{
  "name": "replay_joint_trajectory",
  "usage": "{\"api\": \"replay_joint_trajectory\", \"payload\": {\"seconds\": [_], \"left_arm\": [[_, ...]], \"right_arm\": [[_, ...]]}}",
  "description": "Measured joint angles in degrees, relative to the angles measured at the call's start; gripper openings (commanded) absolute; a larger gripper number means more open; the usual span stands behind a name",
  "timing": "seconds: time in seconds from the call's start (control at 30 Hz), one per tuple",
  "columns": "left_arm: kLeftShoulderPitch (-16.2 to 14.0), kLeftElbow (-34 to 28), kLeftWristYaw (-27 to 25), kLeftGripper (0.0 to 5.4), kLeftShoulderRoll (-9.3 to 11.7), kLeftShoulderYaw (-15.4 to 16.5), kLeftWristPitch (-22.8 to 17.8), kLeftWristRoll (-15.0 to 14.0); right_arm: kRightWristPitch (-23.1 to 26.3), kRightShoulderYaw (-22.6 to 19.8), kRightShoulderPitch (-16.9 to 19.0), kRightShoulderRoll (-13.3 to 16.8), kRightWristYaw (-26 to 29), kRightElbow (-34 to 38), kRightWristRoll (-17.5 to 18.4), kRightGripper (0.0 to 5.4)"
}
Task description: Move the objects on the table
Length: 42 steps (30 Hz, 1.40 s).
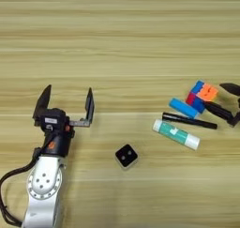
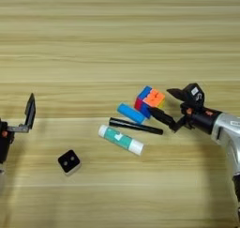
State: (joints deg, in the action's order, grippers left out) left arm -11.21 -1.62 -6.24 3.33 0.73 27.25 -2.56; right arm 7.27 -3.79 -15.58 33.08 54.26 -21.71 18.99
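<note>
On the worktop (image 1: 122,44), the left gripper (image 1: 66,102) stands released, the black cube (image 1: 126,156) lower to its right. The right gripper (image 2: 165,105), fingers spread, holds nothing; just left of it sit the puzzle cube (image 2: 149,100), blue bar (image 2: 131,113), pen (image 2: 136,126) and glue stick (image 2: 120,140).

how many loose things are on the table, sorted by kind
Cubes: 2, the multicoloured puzzle cube and the small black cube
Glue sticks: 1, white and teal
Pens: 1, thin and black
Blue bars: 1
Total: 5
</note>
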Motion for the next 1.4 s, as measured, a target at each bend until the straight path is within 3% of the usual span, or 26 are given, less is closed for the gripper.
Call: {"api": "replay_joint_trajectory", "payload": {"seconds": [0.43, 1.03, 1.4], "left_arm": [[1.25, 1.34, 0.67, 5.4, -0.49, -0.46, 0.2, 0.4], [2.0, 2.31, 1.05, 5.4, -0.51, -0.49, 0.77, 0.47], [2.04, 2.39, 1.06, 5.4, -0.49, -0.49, 0.86, 0.51]], "right_arm": [[-3.06, 2.92, -6.15, -2.73, 0.5, -9.8, -4.81, 5.36], [-5.27, 3.01, -7.84, -4.05, 0.81, -12.96, -6.33, 3.41], [-5.38, 2.83, -7.86, -4.29, -0.05, -12.92, -6.35, 3.34]]}}
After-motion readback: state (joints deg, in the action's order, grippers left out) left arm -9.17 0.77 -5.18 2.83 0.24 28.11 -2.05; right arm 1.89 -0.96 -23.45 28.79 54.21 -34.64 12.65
